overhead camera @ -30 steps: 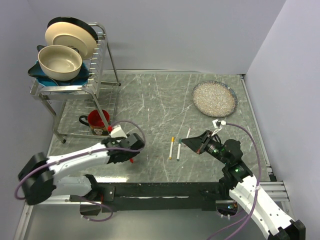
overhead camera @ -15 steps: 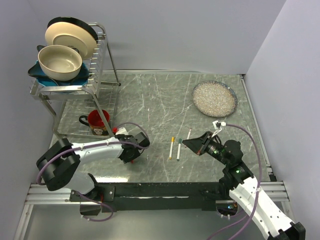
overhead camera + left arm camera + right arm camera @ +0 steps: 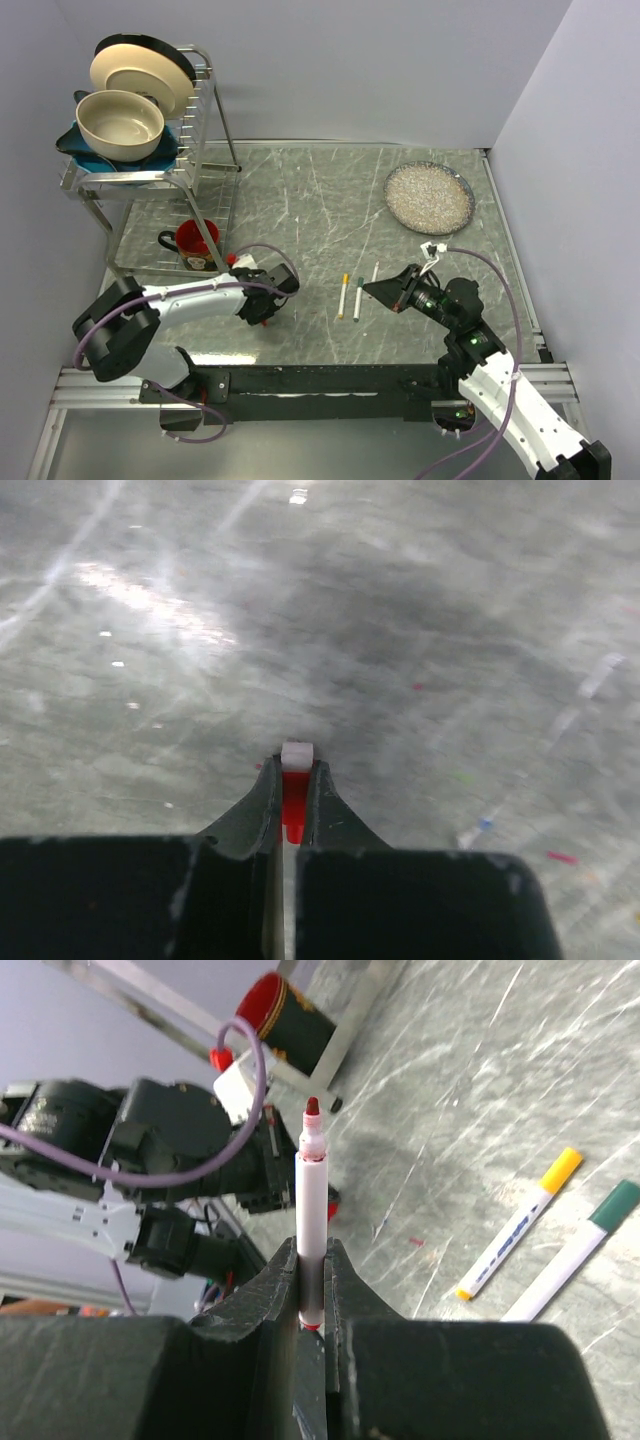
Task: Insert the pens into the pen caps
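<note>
So, top view: the left pincer sits low over the grey marbled desk, left of centre. The right pincer points toward it from the right. Between them on the desk lie a white pen with a yellow cap and a white pen with a green cap, side by side, both apparently done. A short stretch of the thin white plastic marker pen with a red tip shows beyond the right pincer. It runs toward the far side of the desk, so across the fingers rather than along them. The tip is too small to make out here.

Left wrist view: the left pincer is clenched on the small red plastic cap. The cap is squeezed in the slot between the fingers, with a whitish end poking just past the fingertips toward the desk. Can't tell which end is the open mouth.

Right wrist view: the right pincer is clamped on the barrel of the red-tipped pen, with the bare tip standing clear of the fingers. The left arm is beyond the tip, well apart, and a red mug sits further behind.

Judgement: the mate turns on axis alignment. The cap lies left of the pen tip, across the two capped pens. Pen axis and cap axis don't look collinear. One wrist likely has to rotate so the tip faces the cap mouth before the gap closes. Neither arm is clearly nearer.
</note>
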You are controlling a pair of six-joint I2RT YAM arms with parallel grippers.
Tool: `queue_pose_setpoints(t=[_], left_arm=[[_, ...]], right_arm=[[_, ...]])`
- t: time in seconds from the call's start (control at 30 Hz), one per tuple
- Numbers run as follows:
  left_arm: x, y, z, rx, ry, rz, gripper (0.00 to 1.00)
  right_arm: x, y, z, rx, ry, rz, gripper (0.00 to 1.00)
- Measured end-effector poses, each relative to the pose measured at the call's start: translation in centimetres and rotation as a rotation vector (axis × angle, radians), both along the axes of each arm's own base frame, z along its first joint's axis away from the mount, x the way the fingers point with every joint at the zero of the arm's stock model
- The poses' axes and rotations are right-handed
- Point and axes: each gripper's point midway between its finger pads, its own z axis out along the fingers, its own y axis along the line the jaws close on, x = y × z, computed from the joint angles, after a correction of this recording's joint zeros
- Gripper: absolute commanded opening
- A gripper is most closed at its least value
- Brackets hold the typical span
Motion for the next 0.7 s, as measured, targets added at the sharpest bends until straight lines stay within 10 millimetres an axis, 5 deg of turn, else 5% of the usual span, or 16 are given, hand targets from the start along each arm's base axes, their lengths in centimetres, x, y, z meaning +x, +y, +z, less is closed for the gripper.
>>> queue_pose_setpoints(t=[0.17, 0.27, 0.37, 0.53, 0.7], left_arm=[[1.6, -2.1, 2.7, -0.113, -0.101, -0.060, 0.01], [3.4, -4.9, 8.1, -0.286, -0.275, -0.160, 0.01], [4.3, -7.5, 15.8, -0.519, -0.517, -0.286, 0.01], [2.2, -8.8, 26.0, -0.782, -0.853, -0.520, 0.01], [-0.5, -9.7, 29.1, -0.916, -0.984, -0.699, 0.01]], right_arm=[[-1.3, 1.4, -0.8, -0.016, 0.026, 0.087, 0.00], [-3.4, 3.4, -0.9, -0.022, 0.027, 0.194, 0.00], [-5.9, 5.8, -0.6, -0.027, 0.019, 0.313, 0.00], [-9.0, 9.4, 0.4, -0.020, -0.010, 0.478, 0.00], [-10.3, 11.1, 1.5, -0.015, -0.066, 0.529, 0.00]])
